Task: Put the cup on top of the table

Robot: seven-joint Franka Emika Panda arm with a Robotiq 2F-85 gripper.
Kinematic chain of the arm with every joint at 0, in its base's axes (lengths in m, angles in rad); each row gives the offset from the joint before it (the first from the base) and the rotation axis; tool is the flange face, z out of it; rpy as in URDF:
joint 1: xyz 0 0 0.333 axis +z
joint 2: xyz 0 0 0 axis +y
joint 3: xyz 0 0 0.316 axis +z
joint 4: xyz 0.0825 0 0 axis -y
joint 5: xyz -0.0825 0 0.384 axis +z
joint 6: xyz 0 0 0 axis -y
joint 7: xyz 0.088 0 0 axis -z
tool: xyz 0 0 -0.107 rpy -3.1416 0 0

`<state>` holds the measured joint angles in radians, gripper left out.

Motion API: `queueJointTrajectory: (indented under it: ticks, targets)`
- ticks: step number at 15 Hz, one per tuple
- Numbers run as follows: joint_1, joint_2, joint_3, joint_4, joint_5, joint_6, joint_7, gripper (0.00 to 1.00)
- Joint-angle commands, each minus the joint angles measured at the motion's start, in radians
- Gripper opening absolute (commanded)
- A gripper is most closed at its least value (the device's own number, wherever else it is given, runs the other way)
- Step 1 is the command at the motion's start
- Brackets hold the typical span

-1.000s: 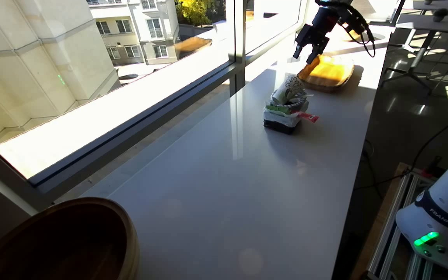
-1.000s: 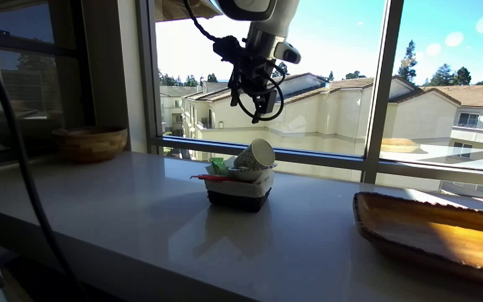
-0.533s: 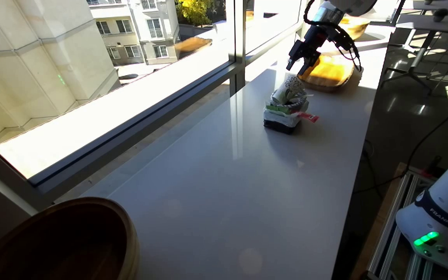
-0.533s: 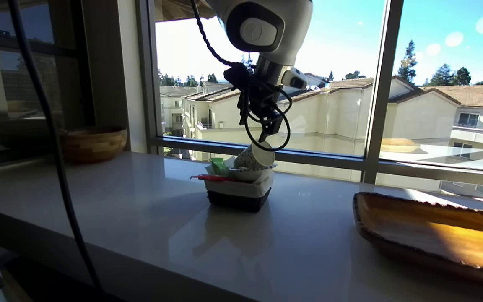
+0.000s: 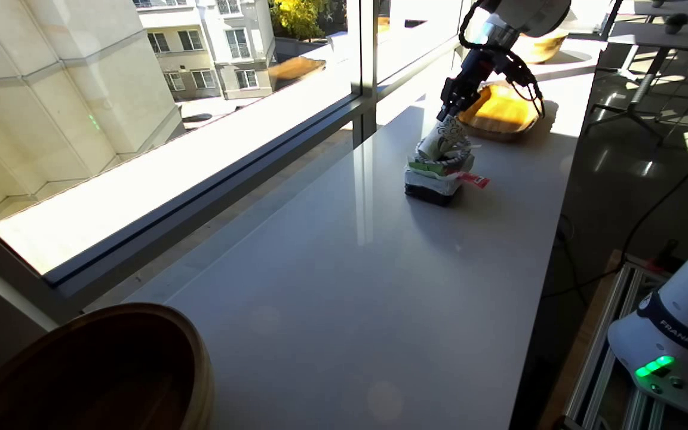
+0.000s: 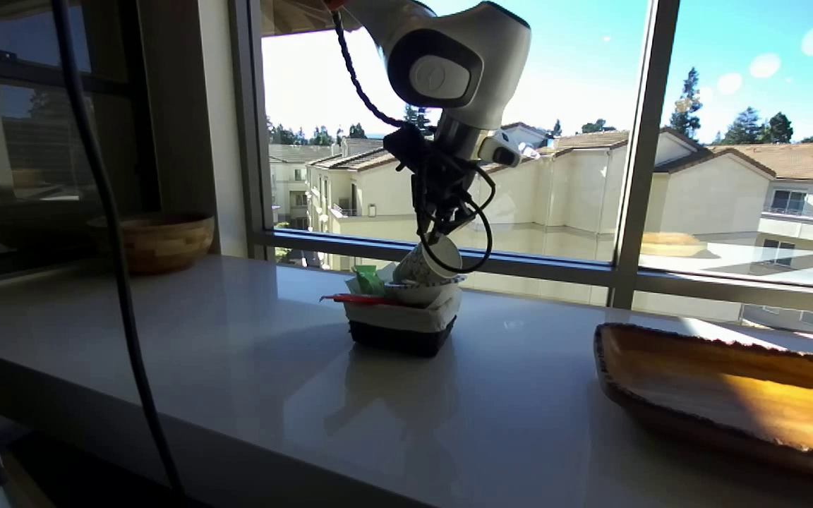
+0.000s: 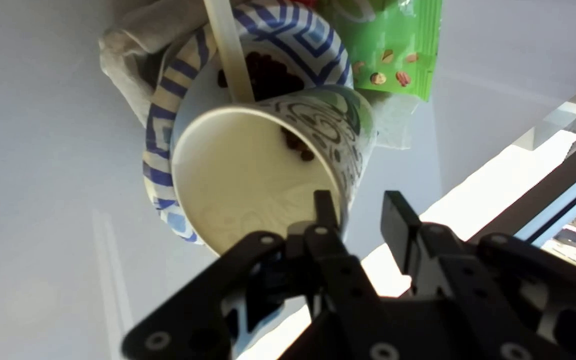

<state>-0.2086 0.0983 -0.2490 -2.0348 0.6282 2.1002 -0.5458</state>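
Note:
The cup [image 7: 238, 170] is an off-white paper cup with a dark swirl print outside. It lies tilted, mouth up to the side, in a blue-patterned paper bowl [image 7: 159, 150] on a small basket [image 6: 403, 337]. That basket stands on the light grey table [image 5: 332, 310]. My gripper [image 7: 358, 194] reaches the cup's rim from above. In the wrist view one finger is over the cup's mouth and the opposite one is outside the wall, with a visible gap between. In both exterior views the fingertips meet the cup's upper end; contact itself is unclear.
A green snack packet [image 7: 388, 55] and a red packet [image 5: 473, 179] stick out of the basket. A wooden tray [image 6: 703, 409] stands on the table beyond it. A large brown bowl [image 5: 203, 382] is at the opposite end. The window frame [image 6: 555, 271] runs close behind the basket.
My gripper has come down from above onto the cup's rim, and its jaws have drawn nearer to each other. The cup and basket have not visibly moved.

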Motion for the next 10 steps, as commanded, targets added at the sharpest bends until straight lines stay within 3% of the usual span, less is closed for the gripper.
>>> queueJointTrajectory:
  ticks: [1,4,6,10]
  targets:
    - [-0.028,0.026,0.023,0.019,0.039,0.014,-0.024,0.23]
    - [-0.036,0.029,0.028,0.027,0.047,0.01,-0.024,0.14]
    - [-0.039,0.027,0.032,0.031,0.047,0.006,-0.024,0.0]
    - [-0.036,0.01,0.037,0.031,0.026,-0.019,0.003,0.01]
